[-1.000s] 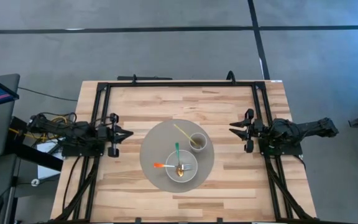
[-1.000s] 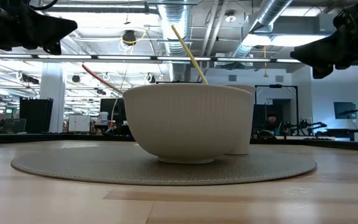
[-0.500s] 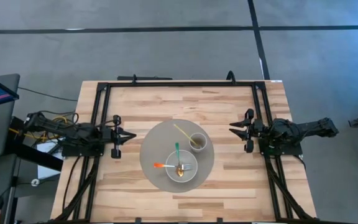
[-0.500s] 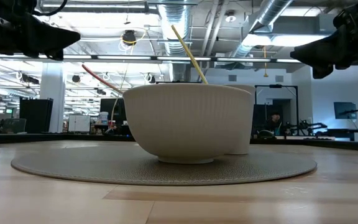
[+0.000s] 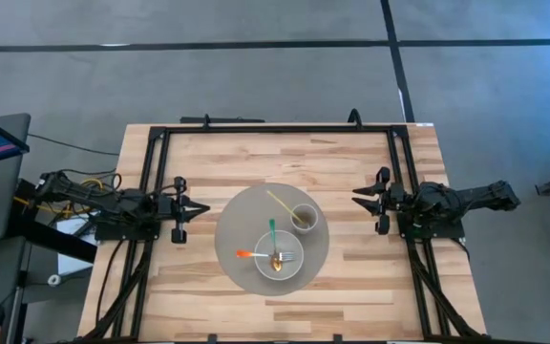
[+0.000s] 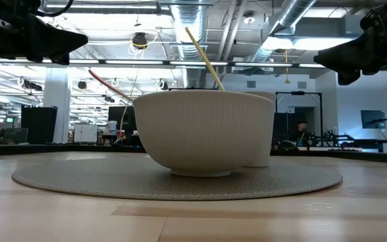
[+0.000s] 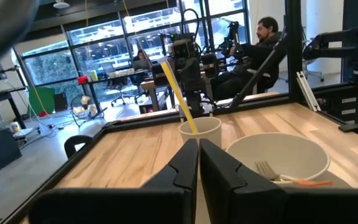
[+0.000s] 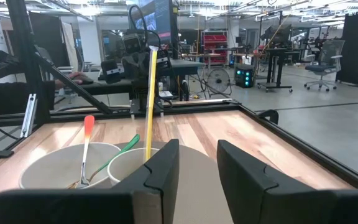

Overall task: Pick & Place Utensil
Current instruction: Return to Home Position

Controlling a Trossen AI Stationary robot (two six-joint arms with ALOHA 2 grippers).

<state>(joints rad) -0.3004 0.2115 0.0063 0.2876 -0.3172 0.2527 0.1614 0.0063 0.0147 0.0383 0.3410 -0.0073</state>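
The wooden table (image 5: 351, 277) is topped by a round gray mat (image 5: 242, 215). The left gripper (image 5: 197, 206) is held just beside the mat's left edge, fingers pressed together. The right gripper (image 5: 355, 197) is held near its right edge, fingers spread. The orange fork (image 5: 246, 254) is kept in the off-white bowl (image 5: 261, 268), and the yellow straw (image 5: 280, 201) in the off-white cup (image 5: 313, 212). Homing is best done by drawing both arms straight outward, so that the leaning straw is not brushed.
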